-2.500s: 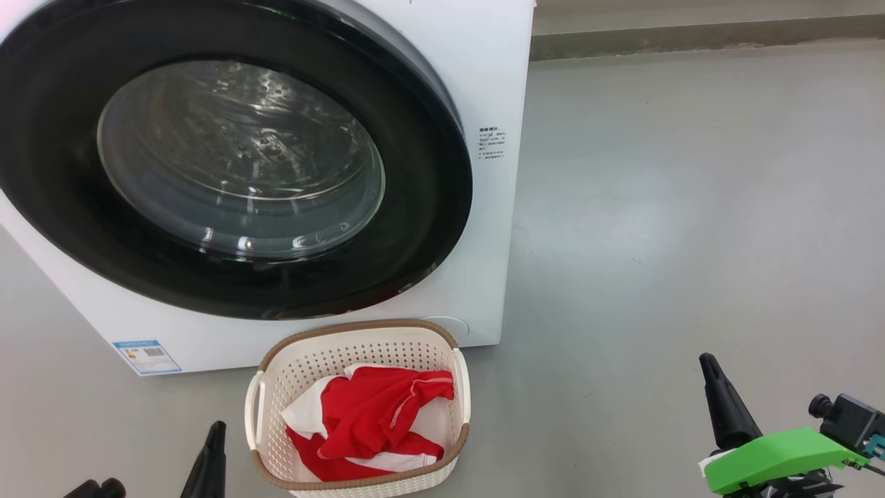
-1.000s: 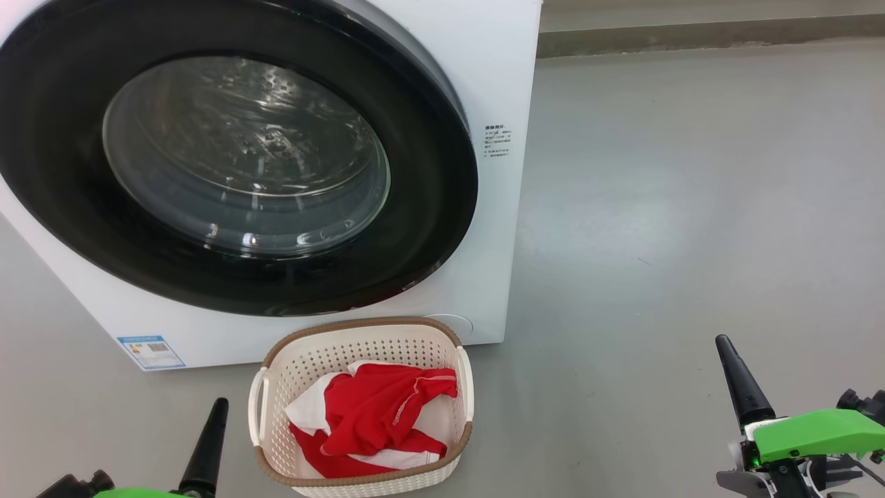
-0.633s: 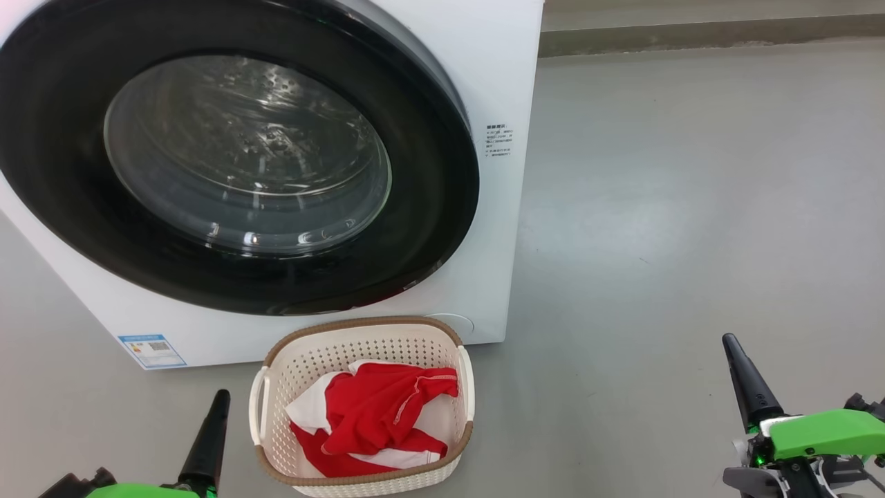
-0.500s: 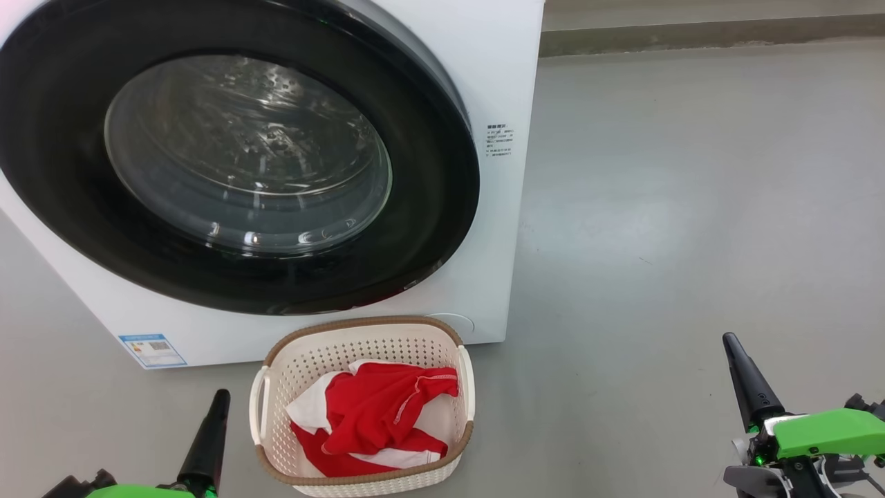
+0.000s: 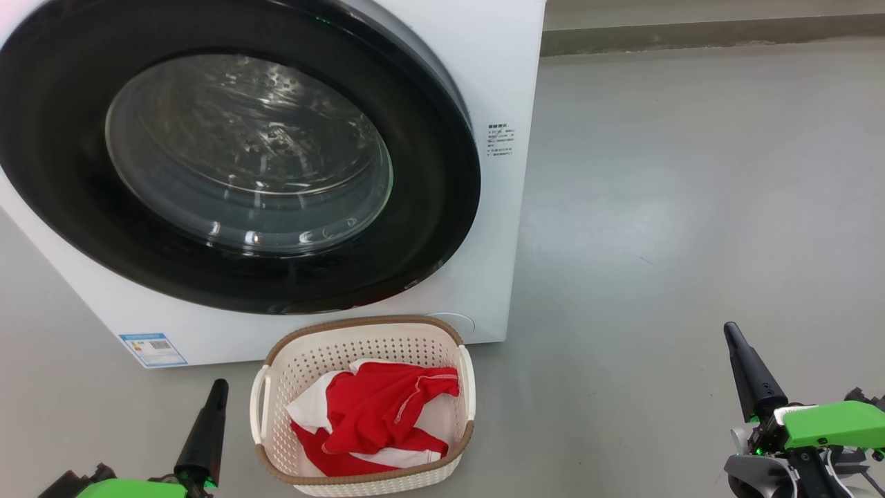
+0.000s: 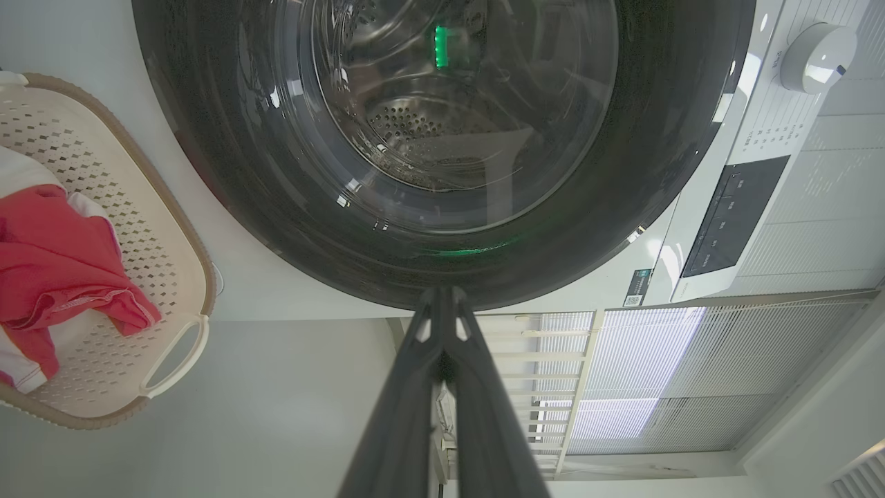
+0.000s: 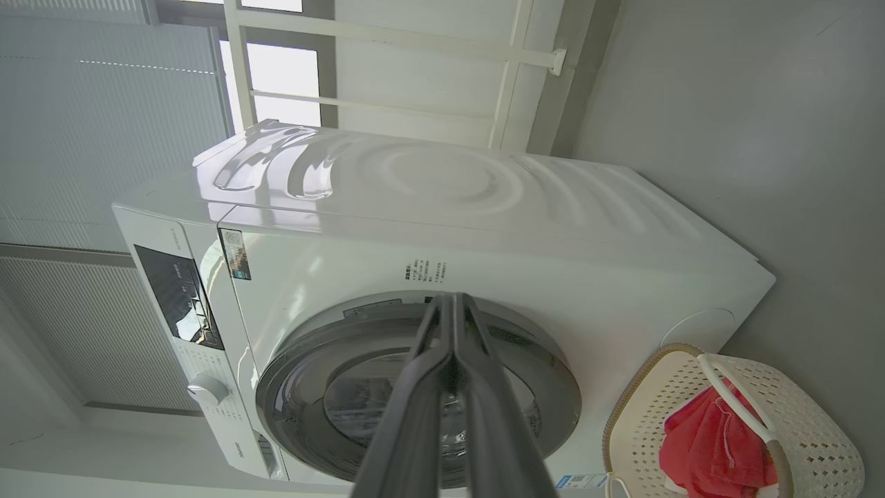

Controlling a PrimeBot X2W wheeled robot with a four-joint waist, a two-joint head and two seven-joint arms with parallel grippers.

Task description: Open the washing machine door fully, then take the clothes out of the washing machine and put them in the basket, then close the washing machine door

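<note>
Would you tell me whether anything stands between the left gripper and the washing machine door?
Nothing visible does. Only bare floor lies between the left gripper and the washing machine door; the basket sits off to its right.

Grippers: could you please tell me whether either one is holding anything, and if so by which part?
Nothing is held: the left gripper and right gripper have jaws shut and empty; the clothes lie in the basket.

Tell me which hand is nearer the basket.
Left. The left hand is just left of the basket, close to its side handle. The right hand is far off to the basket's right, across the floor.
</note>
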